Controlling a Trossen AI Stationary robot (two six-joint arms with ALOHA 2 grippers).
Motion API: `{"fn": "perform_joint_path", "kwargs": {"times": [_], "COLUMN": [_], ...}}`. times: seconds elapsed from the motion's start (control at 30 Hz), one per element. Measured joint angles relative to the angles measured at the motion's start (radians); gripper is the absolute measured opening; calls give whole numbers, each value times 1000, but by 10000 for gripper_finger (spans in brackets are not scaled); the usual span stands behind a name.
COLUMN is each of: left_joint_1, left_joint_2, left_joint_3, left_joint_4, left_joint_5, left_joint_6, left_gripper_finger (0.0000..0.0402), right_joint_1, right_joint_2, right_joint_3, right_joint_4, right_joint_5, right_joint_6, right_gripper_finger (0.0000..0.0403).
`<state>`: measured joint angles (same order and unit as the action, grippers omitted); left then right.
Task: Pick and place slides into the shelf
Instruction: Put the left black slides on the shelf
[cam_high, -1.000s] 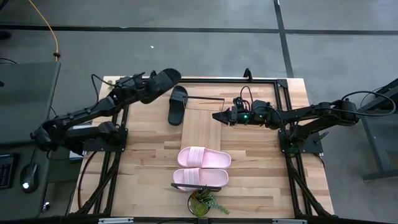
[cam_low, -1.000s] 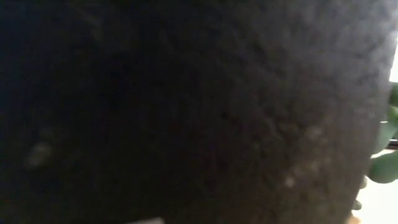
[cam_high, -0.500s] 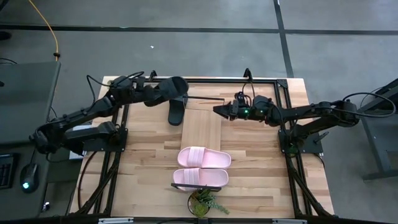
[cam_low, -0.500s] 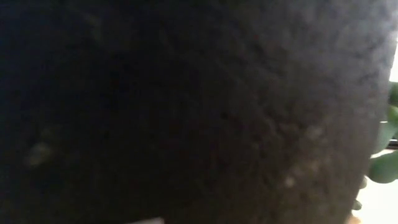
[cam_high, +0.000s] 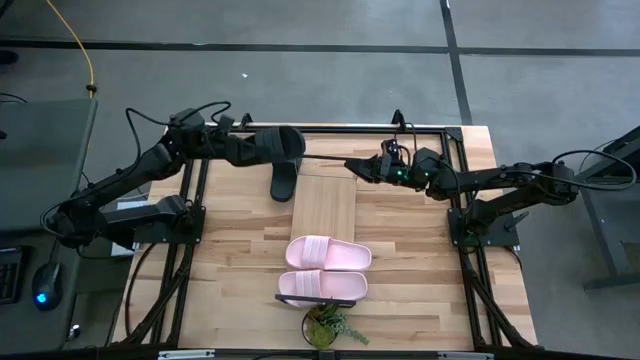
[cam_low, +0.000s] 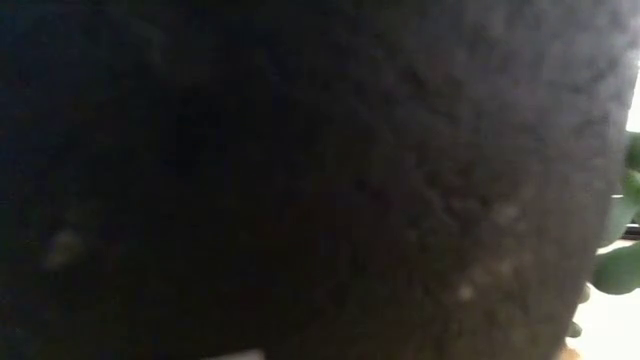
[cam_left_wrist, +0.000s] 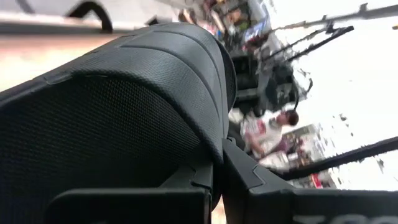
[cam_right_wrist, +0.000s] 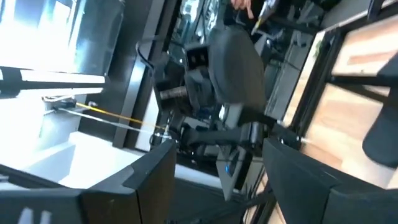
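From above, the left gripper (cam_high: 248, 146) is clamped tight on a black slide (cam_high: 272, 144), carried in the air over the far left part of the butcher-block table (cam_high: 240, 260), high above the second black slide (cam_high: 284, 179). That second one lies on the tabletop with its side against the far left corner of the shelf (cam_high: 326, 205), whose light plank runs down the middle of the table between thin black bars. The right gripper (cam_high: 352, 165) hangs over the shelf's far end with its fingers spread wide and nothing between them. Well apart from both arms, the two pale pink slides (cam_high: 329, 253) lie side by side on the shelf at its near end, the nearer pink slide (cam_high: 322, 286) just beside a small potted plant (cam_high: 327, 325) at the table's near edge.

In the low view a dark rough surface fills nearly everything; only a few green leaves (cam_low: 620, 268) show at the right edge.

The left wrist view shows the held black slide (cam_left_wrist: 124, 99), its ribbed strap arching close over the dark fingers (cam_left_wrist: 249, 186) that pinch it.

The right wrist view shows its own two fingers (cam_right_wrist: 311, 180) standing wide with nothing held, the left arm with its slide (cam_right_wrist: 236, 62) beyond, and the resting black slide's edge (cam_right_wrist: 382, 140) on pale wood.
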<state>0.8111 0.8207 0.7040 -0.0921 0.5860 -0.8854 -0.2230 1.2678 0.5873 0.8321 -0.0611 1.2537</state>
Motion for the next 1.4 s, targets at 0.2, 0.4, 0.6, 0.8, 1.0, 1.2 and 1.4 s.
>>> {"fn": "perform_joint_path", "kwargs": {"times": [0.2,0.4,0.6,0.8,1.0,1.2,1.4], "left_joint_1": [-104,-250,-359,-433,-447,-445,-445], "left_joint_2": [13,51,138,273,392,442,485], "left_joint_3": [0,0,0,-1,-1,-1,-1], "left_joint_4": [-52,-66,-62,97,243,262,282], "left_joint_5": [-25,-140,-221,-244,-256,-311,-327], "left_joint_6": [-1,-1,-9,-36,-89,-105,-112], "left_gripper_finger": [0,0,0,0,0,1,1], "right_joint_1": [-43,-91,-115,-125,-124,-124,-124], "right_joint_2": [-17,-95,-188,-222,-223,-223,-222], "right_joint_3": [0,0,0,0,0,0,0], "right_joint_4": [12,15,15,-15,-38,-42,-46], "right_joint_5": [0,-21,-19,-17,-25,-73,-79], "right_joint_6": [2,-58,-144,-162,-135,-122,-107], "right_gripper_finger": [231,231,231,231,231,231,231]}}
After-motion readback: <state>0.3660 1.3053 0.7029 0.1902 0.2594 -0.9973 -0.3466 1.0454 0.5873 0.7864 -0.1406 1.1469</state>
